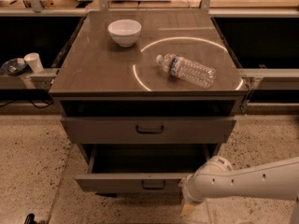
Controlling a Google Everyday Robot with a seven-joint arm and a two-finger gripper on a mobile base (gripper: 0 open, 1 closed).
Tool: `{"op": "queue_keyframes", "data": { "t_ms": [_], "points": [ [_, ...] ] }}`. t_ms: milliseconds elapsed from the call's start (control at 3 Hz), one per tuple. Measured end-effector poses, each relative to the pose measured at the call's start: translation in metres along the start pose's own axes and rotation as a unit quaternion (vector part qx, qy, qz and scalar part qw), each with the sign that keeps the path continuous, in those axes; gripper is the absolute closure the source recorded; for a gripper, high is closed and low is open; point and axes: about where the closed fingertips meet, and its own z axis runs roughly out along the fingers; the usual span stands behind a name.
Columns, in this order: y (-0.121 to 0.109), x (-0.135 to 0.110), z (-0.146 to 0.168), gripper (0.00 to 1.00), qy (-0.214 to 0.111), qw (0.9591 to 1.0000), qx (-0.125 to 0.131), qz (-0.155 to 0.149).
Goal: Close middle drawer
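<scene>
I see the grey-brown metal middle drawer (140, 182) pulled out beyond the tabletop's (93, 73) front edge, not yet closed. My tool (189, 208) is beside its front; I cannot tell its grip state.

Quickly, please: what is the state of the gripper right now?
Gripper: state cannot be told; it is low, at the right end of the open middle drawer front.
</scene>
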Motion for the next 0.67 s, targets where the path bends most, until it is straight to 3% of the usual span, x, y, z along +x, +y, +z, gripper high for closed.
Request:
{"op": "queue_keyframes", "data": {
  "t_ms": [333,667],
  "points": [
    [0.0000,0.0000,0.0000,0.00,0.000,1.0000,0.000,0.000],
    [0.0000,0.0000,0.0000,0.00,0.000,1.0000,0.000,0.000]
  ]
}}
